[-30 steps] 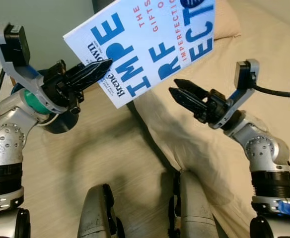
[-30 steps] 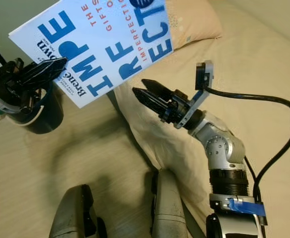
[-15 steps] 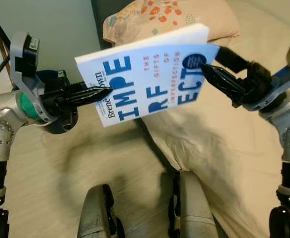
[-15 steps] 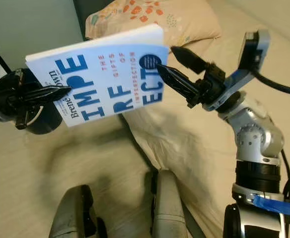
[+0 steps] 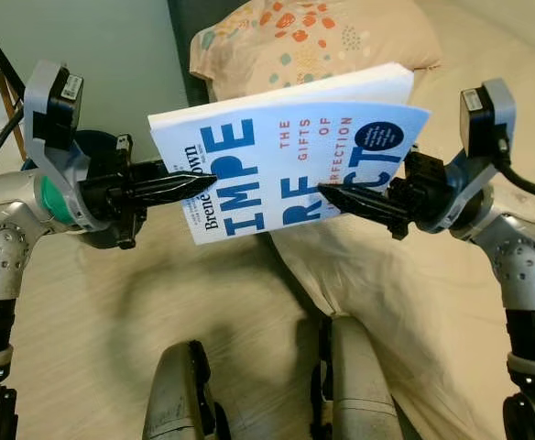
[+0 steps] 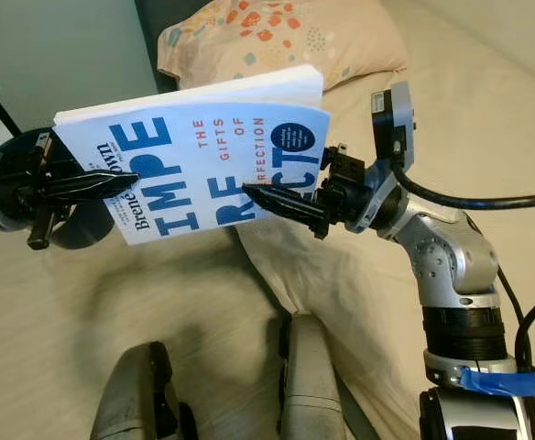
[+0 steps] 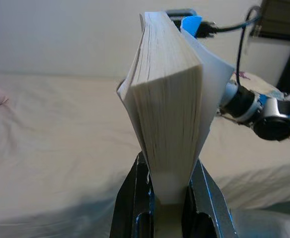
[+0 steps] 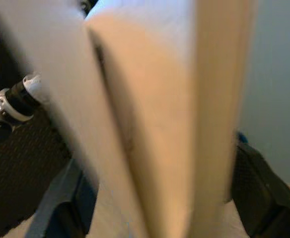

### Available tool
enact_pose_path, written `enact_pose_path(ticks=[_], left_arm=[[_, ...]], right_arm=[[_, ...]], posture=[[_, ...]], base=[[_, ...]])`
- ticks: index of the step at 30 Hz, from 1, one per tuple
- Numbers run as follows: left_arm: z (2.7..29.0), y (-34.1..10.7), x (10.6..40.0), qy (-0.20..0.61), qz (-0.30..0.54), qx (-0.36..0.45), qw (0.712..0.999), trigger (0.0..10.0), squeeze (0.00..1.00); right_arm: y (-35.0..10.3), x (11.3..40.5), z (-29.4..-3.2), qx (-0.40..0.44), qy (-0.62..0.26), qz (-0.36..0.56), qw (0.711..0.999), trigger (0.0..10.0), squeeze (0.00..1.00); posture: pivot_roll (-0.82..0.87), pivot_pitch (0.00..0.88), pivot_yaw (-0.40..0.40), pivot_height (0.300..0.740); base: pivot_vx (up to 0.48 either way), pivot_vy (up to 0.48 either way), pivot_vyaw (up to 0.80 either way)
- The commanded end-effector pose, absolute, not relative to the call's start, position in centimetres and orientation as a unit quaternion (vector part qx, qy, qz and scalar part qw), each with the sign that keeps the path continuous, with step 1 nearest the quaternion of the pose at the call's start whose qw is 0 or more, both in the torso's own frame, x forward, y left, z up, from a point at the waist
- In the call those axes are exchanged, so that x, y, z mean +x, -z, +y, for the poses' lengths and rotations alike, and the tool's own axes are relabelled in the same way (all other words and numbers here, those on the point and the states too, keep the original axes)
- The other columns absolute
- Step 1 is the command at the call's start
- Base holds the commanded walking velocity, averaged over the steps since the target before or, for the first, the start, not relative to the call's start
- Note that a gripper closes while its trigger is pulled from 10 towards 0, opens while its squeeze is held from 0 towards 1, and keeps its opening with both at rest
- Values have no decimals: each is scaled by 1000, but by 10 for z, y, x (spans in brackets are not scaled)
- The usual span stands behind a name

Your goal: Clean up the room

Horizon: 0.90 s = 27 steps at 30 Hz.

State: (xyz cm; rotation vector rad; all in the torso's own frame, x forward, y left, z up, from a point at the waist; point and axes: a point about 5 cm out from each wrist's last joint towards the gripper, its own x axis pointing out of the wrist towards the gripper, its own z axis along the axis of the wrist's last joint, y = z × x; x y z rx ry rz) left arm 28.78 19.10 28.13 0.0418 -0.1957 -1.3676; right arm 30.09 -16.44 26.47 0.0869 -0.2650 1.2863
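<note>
While held mid-frame, white-and-blue paperback book (image 5: 286, 156) | left gripper (image 5: 199, 181) clamps edge by author's name | right gripper (image 5: 333, 194) straddles opposite edge, grip unconfirmed | we judge it light, floppy; hold near spine.

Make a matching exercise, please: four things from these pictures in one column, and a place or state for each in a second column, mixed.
Column 1:
1. book
2. left tool
3. right tool
4. pillow

Column 2:
A. lies on the bed behind the book
B. held in the air between both arms
C. fingers over the cover's middle
D. clamped on the book's edge by the author's name

Pairs: 1-B, 2-D, 3-C, 4-A
</note>
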Motion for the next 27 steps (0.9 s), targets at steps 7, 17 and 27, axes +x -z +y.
enact_pose_path(ticks=[7, 17, 27], left_arm=[[200, -279, 284, 645, -71, 51, 759, 0, 0], [199, -278, 285, 652, -73, 53, 753, 0, 0], [196, -279, 293, 637, -88, 20, 766, 4392, 1000]], right_arm=[[-269, 297, -173, 73, -607, -137, 779, 0, 0], [-267, 294, -170, 85, -630, -129, 761, 0, 0], [-252, 297, -160, 99, -638, -97, 758, 0, 0]], posture=[[-92, 82, 56, 565], [-94, 80, 56, 565], [-93, 84, 55, 565]], base=[[0, 0, 0], [0, 0, 0], [0, 0, 0]])
